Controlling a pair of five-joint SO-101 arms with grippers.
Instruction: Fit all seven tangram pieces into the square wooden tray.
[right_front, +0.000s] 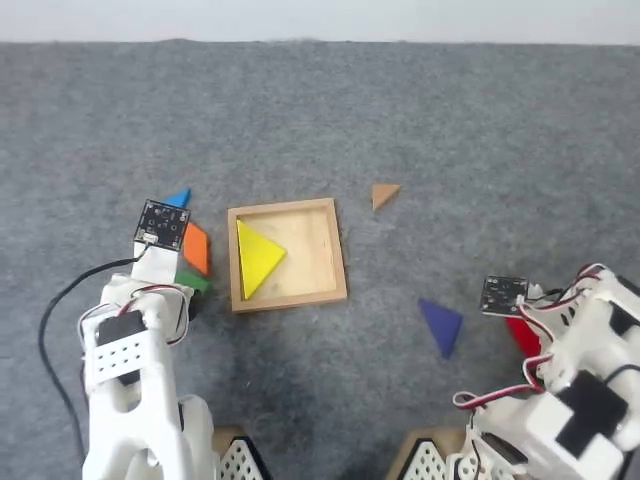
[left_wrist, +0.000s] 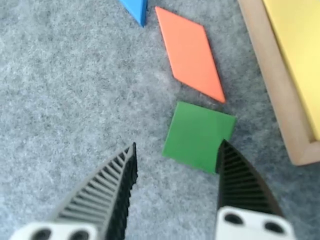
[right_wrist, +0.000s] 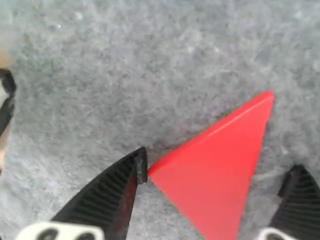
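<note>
We see the left gripper partly open, the green square lying between its jaws, near the wooden tray.

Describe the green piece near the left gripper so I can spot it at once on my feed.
Find the wooden tray mid-table, then look to its side nearest the left arm, where three pieces lie on the grey mat. The green square is the one closest to the left gripper, next to the orange parallelogram. It is the only green piece there.
</note>
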